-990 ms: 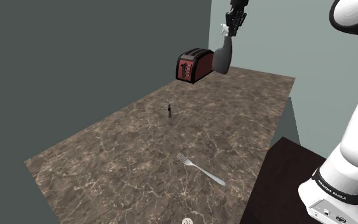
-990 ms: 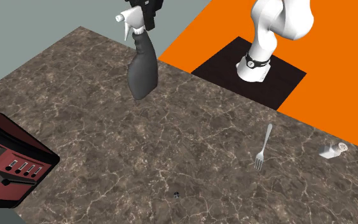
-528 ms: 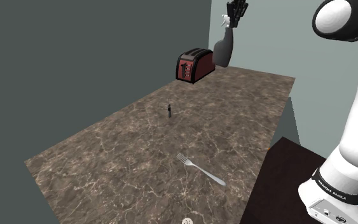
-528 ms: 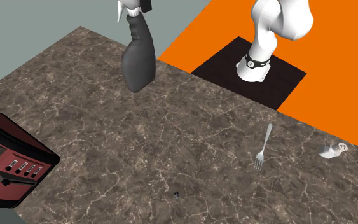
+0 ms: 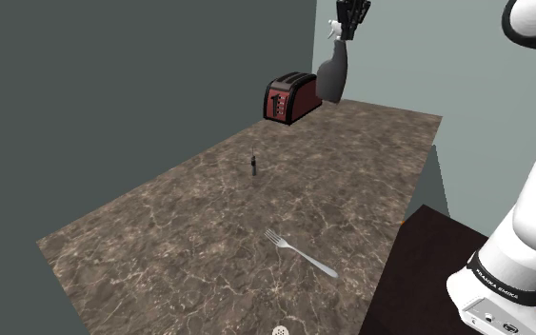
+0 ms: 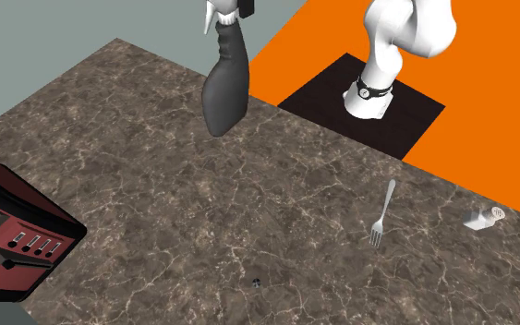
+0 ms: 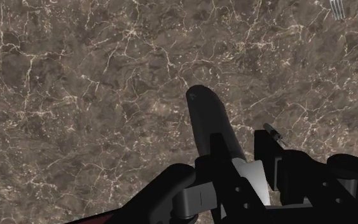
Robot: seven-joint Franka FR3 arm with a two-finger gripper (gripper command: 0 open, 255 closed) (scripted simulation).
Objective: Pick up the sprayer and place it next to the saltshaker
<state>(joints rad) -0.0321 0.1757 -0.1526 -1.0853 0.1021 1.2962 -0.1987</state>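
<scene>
Gripping sprayer [image 6: 225, 88] by its neck, pincer [image 6: 235, 7] hangs high over the worktop's [image 5: 161, 228] toaster [image 5: 289, 97] end. Bottle is near vertical, base down, clear of the surface. Saltshaker [image 6: 485, 218] sits well apart at the opposite end, stand-side edge, beyond fork [image 6: 383, 214].

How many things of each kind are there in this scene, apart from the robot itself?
Sprayer: 1
Toaster: 1
Fork: 1
Saltshaker: 1
Small dark object, too small to identify: 1
Total: 5
</scene>
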